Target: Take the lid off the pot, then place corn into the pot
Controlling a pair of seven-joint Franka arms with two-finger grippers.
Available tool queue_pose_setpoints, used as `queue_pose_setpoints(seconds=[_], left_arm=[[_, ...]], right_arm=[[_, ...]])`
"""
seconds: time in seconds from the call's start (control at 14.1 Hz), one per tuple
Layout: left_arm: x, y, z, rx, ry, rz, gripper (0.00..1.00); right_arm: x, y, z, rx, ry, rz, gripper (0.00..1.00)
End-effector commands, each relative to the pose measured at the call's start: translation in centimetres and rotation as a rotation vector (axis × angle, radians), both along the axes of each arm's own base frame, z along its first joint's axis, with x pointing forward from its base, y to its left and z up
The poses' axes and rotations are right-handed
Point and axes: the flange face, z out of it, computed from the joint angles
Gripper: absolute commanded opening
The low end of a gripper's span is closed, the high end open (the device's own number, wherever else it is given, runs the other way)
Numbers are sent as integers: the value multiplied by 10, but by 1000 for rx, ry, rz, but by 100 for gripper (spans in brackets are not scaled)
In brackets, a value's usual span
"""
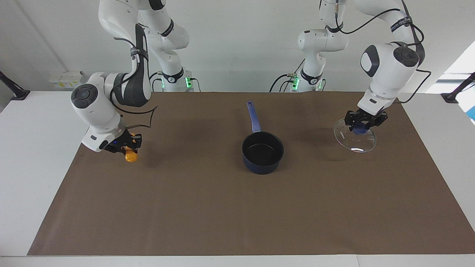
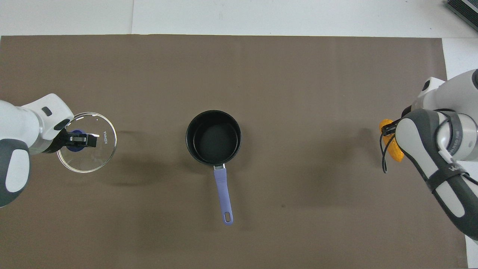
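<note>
The dark blue pot [image 1: 262, 152] [image 2: 213, 137] stands uncovered in the middle of the brown mat, its handle pointing toward the robots. My left gripper [image 1: 362, 124] [image 2: 76, 137] is shut on the blue knob of the clear glass lid [image 1: 354, 140] [image 2: 93, 157], holding it up tilted over the mat at the left arm's end. My right gripper [image 1: 124, 145] is shut on the yellow-orange corn [image 1: 130, 155] [image 2: 394, 147], which hangs just above the mat at the right arm's end. In the overhead view the right arm hides only part of the corn and of the right gripper.
The brown mat [image 1: 207, 215] covers most of the white table [image 1: 33, 148]. The pot's long handle [image 2: 223, 196] lies between the pot and the robots. A shadow falls on the mat under the lid.
</note>
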Motion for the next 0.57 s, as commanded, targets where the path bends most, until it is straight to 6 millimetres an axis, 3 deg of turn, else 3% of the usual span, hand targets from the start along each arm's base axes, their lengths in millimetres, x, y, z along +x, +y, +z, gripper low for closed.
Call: queue_pose_setpoints(seconds=[0.0, 0.28, 0.5], left_arm=[[-28, 11, -21, 11, -30, -18, 0], [-48, 23, -70, 11, -71, 2, 0], [-54, 30, -89, 11, -85, 8, 0]], right_arm=[[7, 42, 26, 5, -13, -92, 0], [4, 132, 35, 16, -39, -187, 0], [-4, 206, 47, 110, -35, -269, 0]])
